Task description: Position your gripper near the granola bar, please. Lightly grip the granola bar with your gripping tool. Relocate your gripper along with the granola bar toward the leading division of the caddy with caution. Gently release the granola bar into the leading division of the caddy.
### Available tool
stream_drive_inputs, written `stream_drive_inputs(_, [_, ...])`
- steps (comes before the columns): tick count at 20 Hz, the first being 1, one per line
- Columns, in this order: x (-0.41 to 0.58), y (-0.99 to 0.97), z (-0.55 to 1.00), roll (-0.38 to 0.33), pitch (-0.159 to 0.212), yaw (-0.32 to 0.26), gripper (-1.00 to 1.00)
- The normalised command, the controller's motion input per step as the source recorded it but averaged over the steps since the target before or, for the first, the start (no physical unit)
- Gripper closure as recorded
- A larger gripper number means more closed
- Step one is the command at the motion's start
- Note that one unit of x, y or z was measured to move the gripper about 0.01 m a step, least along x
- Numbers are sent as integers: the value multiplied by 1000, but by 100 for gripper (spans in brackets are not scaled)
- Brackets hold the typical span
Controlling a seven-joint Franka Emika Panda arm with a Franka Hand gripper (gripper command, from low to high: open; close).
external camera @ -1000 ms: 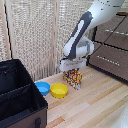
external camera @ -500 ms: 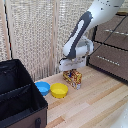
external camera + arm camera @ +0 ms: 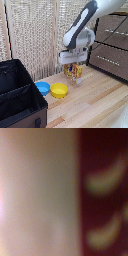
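The granola bar (image 3: 75,73), a yellow, red and orange box, hangs upright right under my white wrist, above the back of the wooden table. My gripper (image 3: 74,67) is closed around its top; the fingertips are hard to make out. The bar's lower edge is clear of the table. The wrist view is a blur of beige and dark red print (image 3: 102,183), very close to the lens. The black caddy (image 3: 11,70) sits at the exterior view's left, with its near compartment (image 3: 21,104) open-topped and set off by a divider.
A blue bowl (image 3: 43,88) and a yellow bowl (image 3: 59,90) lie on the table between the bar and the caddy. A wooden drawer cabinet (image 3: 112,50) stands at the exterior view's right. A slatted blind (image 3: 35,35) hangs behind.
The gripper and the granola bar have risen a little, lifting the bar off the table; otherwise the scene is the same.
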Motion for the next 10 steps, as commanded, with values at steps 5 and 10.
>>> stream_drive_inputs(5, [198,0,874,1,121,-157,100])
stream_drive_inputs(10, [23,81,811,38,-16,-275,100])
